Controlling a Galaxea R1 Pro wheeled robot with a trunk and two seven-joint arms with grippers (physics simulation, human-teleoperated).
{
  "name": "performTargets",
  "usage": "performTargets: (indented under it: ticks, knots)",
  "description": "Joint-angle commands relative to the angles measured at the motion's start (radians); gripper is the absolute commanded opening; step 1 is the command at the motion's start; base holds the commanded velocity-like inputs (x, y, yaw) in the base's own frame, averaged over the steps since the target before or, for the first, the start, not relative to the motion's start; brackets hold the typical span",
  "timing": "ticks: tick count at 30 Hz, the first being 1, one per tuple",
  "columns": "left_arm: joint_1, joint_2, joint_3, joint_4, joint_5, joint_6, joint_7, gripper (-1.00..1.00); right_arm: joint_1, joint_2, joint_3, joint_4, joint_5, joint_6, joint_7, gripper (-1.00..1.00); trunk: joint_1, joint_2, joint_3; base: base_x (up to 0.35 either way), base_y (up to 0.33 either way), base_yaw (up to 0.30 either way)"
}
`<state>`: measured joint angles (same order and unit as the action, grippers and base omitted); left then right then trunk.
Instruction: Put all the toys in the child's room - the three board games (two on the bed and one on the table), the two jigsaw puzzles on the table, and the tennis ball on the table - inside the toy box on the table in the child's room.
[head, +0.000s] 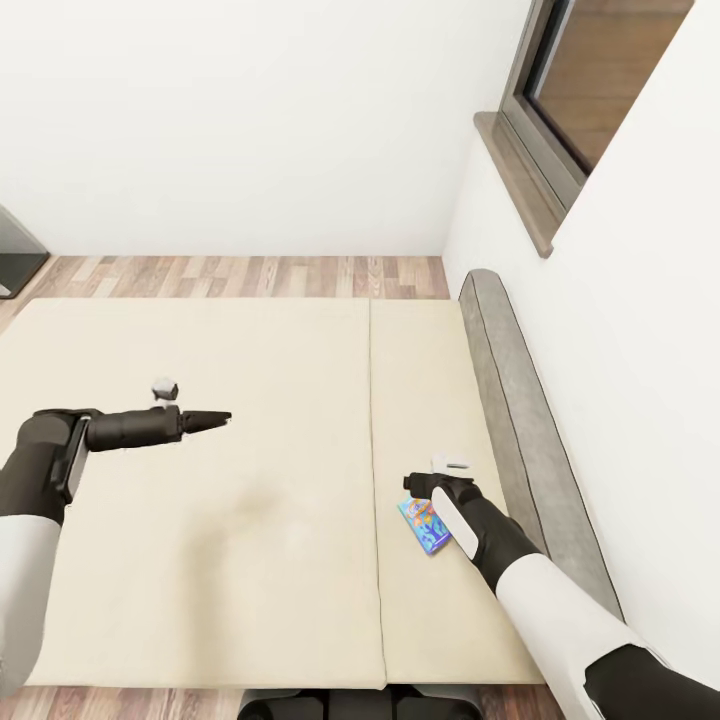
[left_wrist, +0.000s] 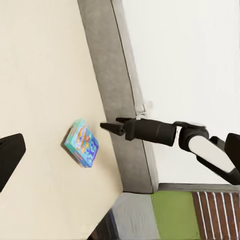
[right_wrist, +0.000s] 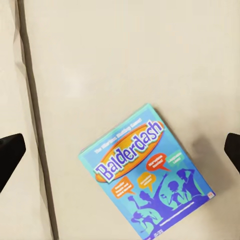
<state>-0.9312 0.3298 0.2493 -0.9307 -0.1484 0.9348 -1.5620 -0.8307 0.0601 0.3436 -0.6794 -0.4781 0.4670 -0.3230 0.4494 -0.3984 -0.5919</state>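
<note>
Black, both of them: right end effector (head: 425, 487) hanging over the bed, fingers spread wide, dark tips at the two edges of the right wrist view with nothing between them. Directly beneath, in that gap, a bright blue board game (right_wrist: 145, 172), lying flat on the beige mattress (head: 250, 560), cover up, "Balderdash" in white-and-orange lettering, turned askew to the mattress seam (right_wrist: 35, 125). Not touched by either fingertip. In the head view, same box (head: 428, 525) peeking out just beside the right wrist, on the narrower mattress section near the grey headboard (head: 520, 420).

Left end effector (head: 205, 418) stretched out level above the wide mattress section, well apart from the box, pointing toward the right arm; fingers drawn to a narrow point from the head camera, but open. Two dark fingertips (left_wrist: 9, 157) at the side edges of the left wrist view, box (left_wrist: 81, 143) and right arm (left_wrist: 165, 132) further off, headboard behind.

Beyond the bed: wood plank floor (head: 250, 275), white walls, a dark-framed window (head: 570, 90) above the headboard side.
</note>
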Motion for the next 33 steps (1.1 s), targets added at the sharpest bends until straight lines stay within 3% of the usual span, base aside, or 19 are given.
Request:
performTargets:
  ticks: [1, 5, 8, 13, 16, 33]
  knots:
    - [0.000, -0.002, -0.005, -0.036, -0.010, 0.018, -0.009, 1.00, 0.000, -0.001, 0.005, -0.001, -0.010, 0.002, -0.010, 1.00, 0.001, -0.002, -0.001, 0.000, 0.000, 0.000]
    - [0.007, -0.008, -0.047, -0.164, 0.003, 0.038, -0.009, 1.00, -0.001, -0.001, 0.005, -0.002, -0.010, 0.002, -0.010, 1.00, 0.001, -0.002, -0.001, 0.000, 0.000, 0.000]
    - [0.023, -0.011, -0.082, -0.213, 0.048, 0.046, -0.009, 1.00, -0.001, -0.002, 0.005, -0.002, -0.010, 0.002, -0.010, 1.00, 0.001, -0.002, -0.001, 0.000, 0.000, 0.000]
    - [0.041, -0.009, -0.144, -0.241, 0.167, 0.050, -0.009, 1.00, -0.001, -0.001, 0.005, -0.002, -0.008, 0.002, -0.010, 1.00, 0.001, -0.002, -0.003, 0.000, 0.000, 0.000]
    - [0.044, -0.007, -0.156, -0.246, 0.190, 0.053, -0.009, 1.00, -0.001, -0.001, 0.005, -0.002, -0.007, 0.002, -0.010, 1.00, 0.001, -0.002, -0.004, 0.000, 0.000, 0.000]
    - [0.066, -0.014, -0.173, -0.250, 0.207, 0.043, -0.009, 1.00, -0.001, -0.002, 0.005, 0.000, -0.006, 0.004, -0.010, 1.00, 0.001, -0.002, -0.027, 0.000, 0.000, 0.000]
